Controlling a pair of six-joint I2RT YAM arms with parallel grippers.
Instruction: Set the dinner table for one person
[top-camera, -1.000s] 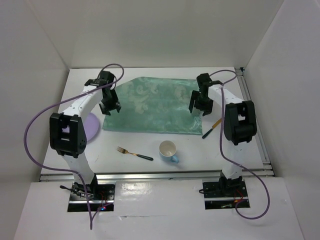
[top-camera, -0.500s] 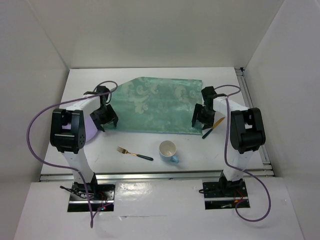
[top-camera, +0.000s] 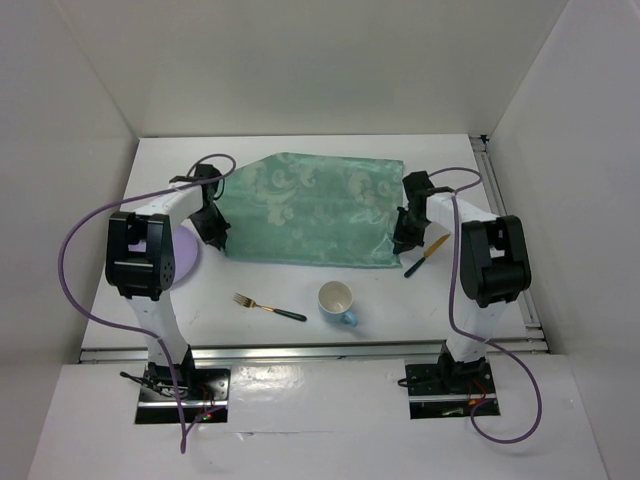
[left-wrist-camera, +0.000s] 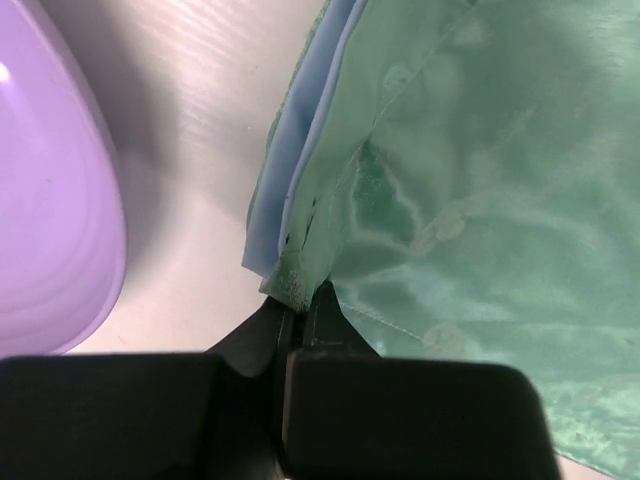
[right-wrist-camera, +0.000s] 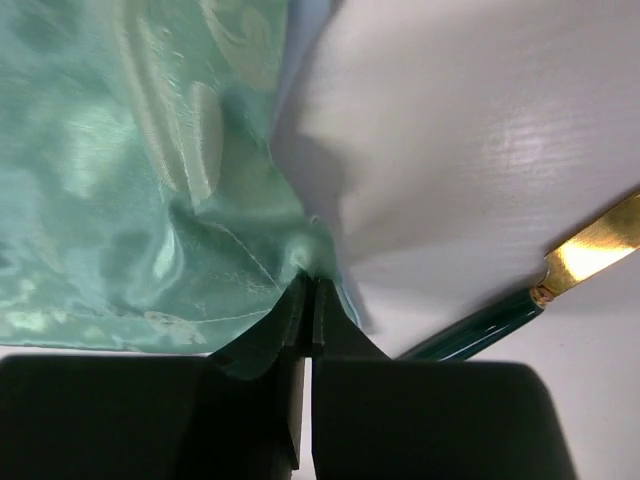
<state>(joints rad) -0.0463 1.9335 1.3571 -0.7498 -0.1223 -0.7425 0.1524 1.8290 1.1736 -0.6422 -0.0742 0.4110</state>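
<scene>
Seen from above, the dinner table fills the view beneath both arms. A teal-green cloth is spread over its far middle. The left gripper and right gripper are set at the cloth's near corners. A fork and a mug lie nearer the bases.

In the left wrist view, the cloth's corner is pinched between narrowly closed fingers, with a purple plate close beside.

In the right wrist view, the other corner is likewise pinched, with a knife lying near.
</scene>
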